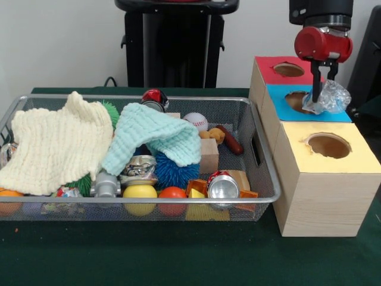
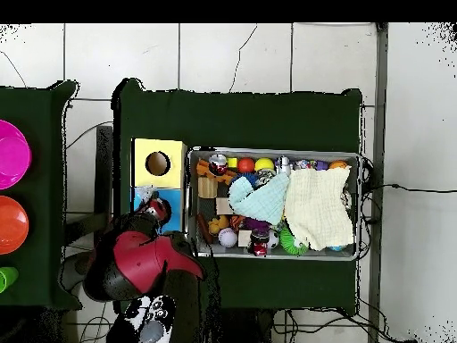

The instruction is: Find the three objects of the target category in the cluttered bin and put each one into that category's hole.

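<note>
In the front view a wire mesh bin [image 1: 262,173] sits on the green table [image 1: 149,256], filling its left and middle. At the bin's left end a cream knitted cloth [image 1: 56,143] lies heaped over whatever is under it, with an orange ball [image 1: 9,199] at the front left corner. Just right of it a pale teal knitted cloth [image 1: 152,137] drapes over a blue spiky ball [image 1: 175,173] and a crushed can [image 1: 138,170]. Along the front rim lie a grey metal fitting [image 1: 106,185], a yellow ball [image 1: 140,193], a red-orange ball [image 1: 172,193], an orange block [image 1: 196,187] and a silver can with a red rim [image 1: 221,187]. Near the back rim are a red and black can [image 1: 155,98], a baseball [image 1: 196,121], a brown sausage-shaped toy [image 1: 229,140] and a wooden block [image 1: 209,156].

Right of the bin, just beside its right wall, stands a row of three wooden boxes, each with a hole on top: a yellow-topped box [image 1: 321,179] nearest the table's front edge, a blue-topped box [image 1: 280,98] in the middle, a red-topped box [image 1: 268,65] at the back.

The gripper [image 1: 317,95] hangs over the blue-topped box, its fingers closed on a crumpled clear plastic piece [image 1: 330,98], which hangs at the right edge of that box's hole, above the blue top. Nothing stands between it and the hole. In the overhead view the arm's red body [image 2: 143,263] covers the red box.
</note>
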You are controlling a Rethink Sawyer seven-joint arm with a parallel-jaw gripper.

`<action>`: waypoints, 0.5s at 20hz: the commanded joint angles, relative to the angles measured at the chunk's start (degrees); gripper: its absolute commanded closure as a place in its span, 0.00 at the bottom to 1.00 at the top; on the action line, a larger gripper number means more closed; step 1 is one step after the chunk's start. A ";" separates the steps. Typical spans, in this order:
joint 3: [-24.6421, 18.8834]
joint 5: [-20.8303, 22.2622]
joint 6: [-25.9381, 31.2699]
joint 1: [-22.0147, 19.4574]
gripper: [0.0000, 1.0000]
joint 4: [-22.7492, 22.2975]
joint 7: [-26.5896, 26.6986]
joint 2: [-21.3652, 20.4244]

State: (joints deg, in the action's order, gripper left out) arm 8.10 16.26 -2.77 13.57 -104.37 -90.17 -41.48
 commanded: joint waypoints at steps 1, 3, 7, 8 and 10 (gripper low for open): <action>-2.43 -2.61 1.72 -0.89 1.00 2.38 -9.71 4.62; -3.32 -2.48 6.03 -2.03 1.00 2.68 -8.19 5.73; -3.83 -1.96 8.81 -3.07 1.00 2.70 -6.74 6.41; -3.85 -1.84 9.24 -3.15 1.00 2.68 -6.48 6.40; -3.67 -1.83 10.34 -3.15 1.00 2.95 -6.10 6.71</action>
State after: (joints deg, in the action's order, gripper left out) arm 8.08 15.96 -1.26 13.38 -104.30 -90.17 -40.53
